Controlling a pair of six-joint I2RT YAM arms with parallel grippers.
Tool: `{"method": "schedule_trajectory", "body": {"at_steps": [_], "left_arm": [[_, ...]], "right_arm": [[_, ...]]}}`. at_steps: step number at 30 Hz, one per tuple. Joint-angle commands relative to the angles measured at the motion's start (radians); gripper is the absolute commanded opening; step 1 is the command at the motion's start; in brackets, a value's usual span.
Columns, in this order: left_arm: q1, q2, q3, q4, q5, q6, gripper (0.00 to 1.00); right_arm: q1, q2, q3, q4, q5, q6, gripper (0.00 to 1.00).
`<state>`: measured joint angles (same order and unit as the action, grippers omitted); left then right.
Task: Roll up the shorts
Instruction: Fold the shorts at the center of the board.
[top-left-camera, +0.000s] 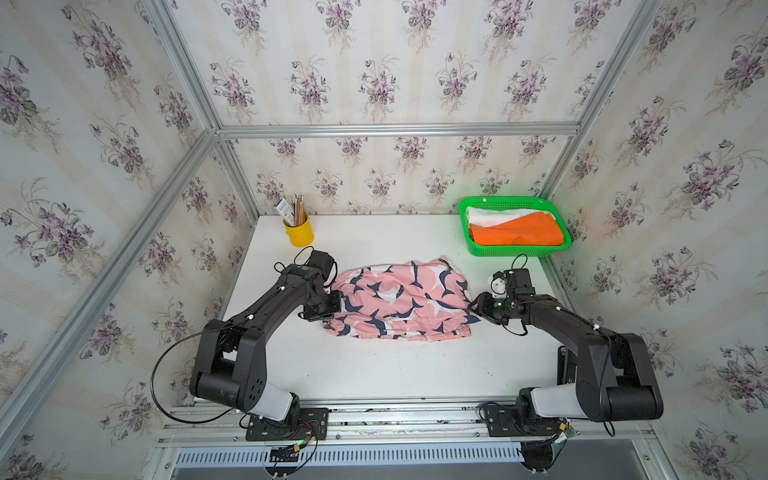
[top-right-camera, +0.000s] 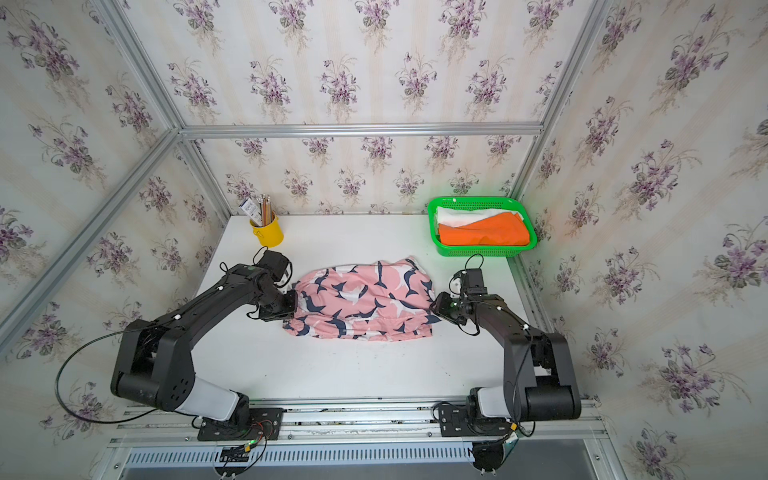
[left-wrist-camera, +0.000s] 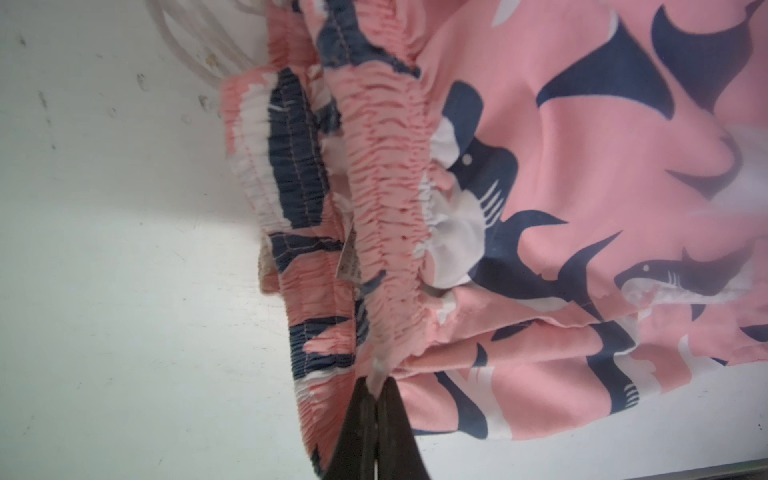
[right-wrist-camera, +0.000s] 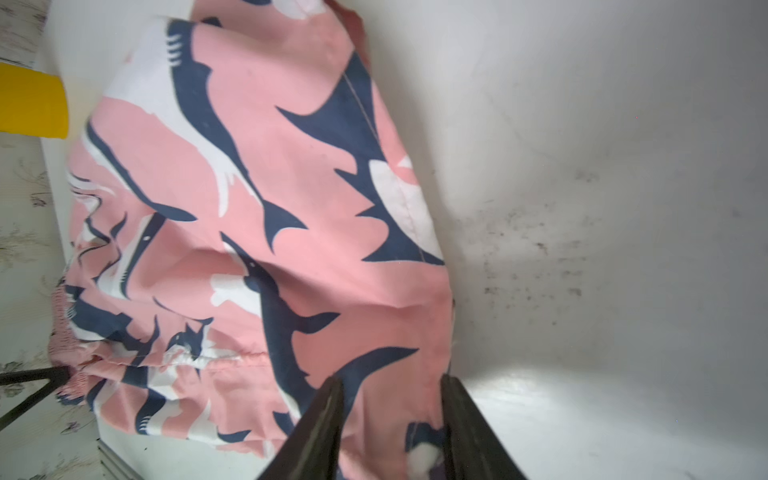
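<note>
Nearest the arms' bases the white bench (top-left-camera: 374, 374) is bare. At mid-bench lie the pink shorts (top-left-camera: 399, 299), with a navy-and-white print, spread crosswise between the two arms and loosely folded, the upper layer bulging above a flatter near edge.

The left hand (left-wrist-camera: 376, 382) is at the shorts' left end. In the left wrist view its jaws are pressed together on a fold of the gathered elastic waistband, with the pinched cloth raised off the bench.

The right hand (right-wrist-camera: 390, 384) is at the opposite end, at the leg hem. In the right wrist view its jaws stand apart with the hem lying between them. Whether either finger (right-wrist-camera: 328, 399) touches the cloth is unclear from this angle.

At the far edge, on the left, stands a yellow cup (top-left-camera: 299, 235) holding pencils (top-left-camera: 298, 203), well apart from the shorts. In the far right corner sits a green basket (top-left-camera: 519, 248) containing the orange shorts (top-left-camera: 517, 235), folded and on top toward the near side. The white shorts (top-left-camera: 494, 216) lie partly beneath and behind them. Both top views show the same layout, with the pink shorts (top-right-camera: 361, 299) clear of the basket.
</note>
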<state>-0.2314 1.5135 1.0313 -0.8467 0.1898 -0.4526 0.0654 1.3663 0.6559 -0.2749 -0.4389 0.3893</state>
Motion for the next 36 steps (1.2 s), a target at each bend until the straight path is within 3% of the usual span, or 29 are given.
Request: {"method": "schedule_trajectory", "body": {"at_steps": [1,12,18,21,25,31,33,36], "left_arm": [[0.0,-0.004,0.003,-0.015,-0.003,-0.006,0.04],[0.001,0.002,0.004,-0.019,-0.001,-0.002,0.05],[0.001,0.007,0.01,-0.02,0.005,-0.003,0.05],[0.001,0.013,0.013,-0.021,0.003,-0.003,0.05],[0.0,0.016,0.012,-0.022,0.008,-0.005,0.05],[0.001,0.017,0.021,-0.026,0.01,0.0,0.05],[0.0,0.023,0.028,-0.03,0.01,0.003,0.04],[0.001,0.005,0.048,-0.041,-0.009,0.009,0.03]], "right_arm": [[0.0,-0.028,-0.002,-0.034,-0.034,0.01,0.41],[0.001,-0.068,-0.014,-0.079,0.066,0.016,0.22],[0.001,-0.087,-0.015,-0.09,0.072,0.018,0.22],[0.001,-0.092,-0.015,-0.099,0.084,0.02,0.33],[0.001,-0.097,-0.018,-0.105,0.078,0.022,0.33],[0.001,-0.108,-0.024,-0.115,0.071,0.028,0.16],[0.0,-0.107,-0.022,-0.119,0.075,0.032,0.01],[0.001,-0.115,-0.001,-0.132,0.089,0.045,0.0]]}}
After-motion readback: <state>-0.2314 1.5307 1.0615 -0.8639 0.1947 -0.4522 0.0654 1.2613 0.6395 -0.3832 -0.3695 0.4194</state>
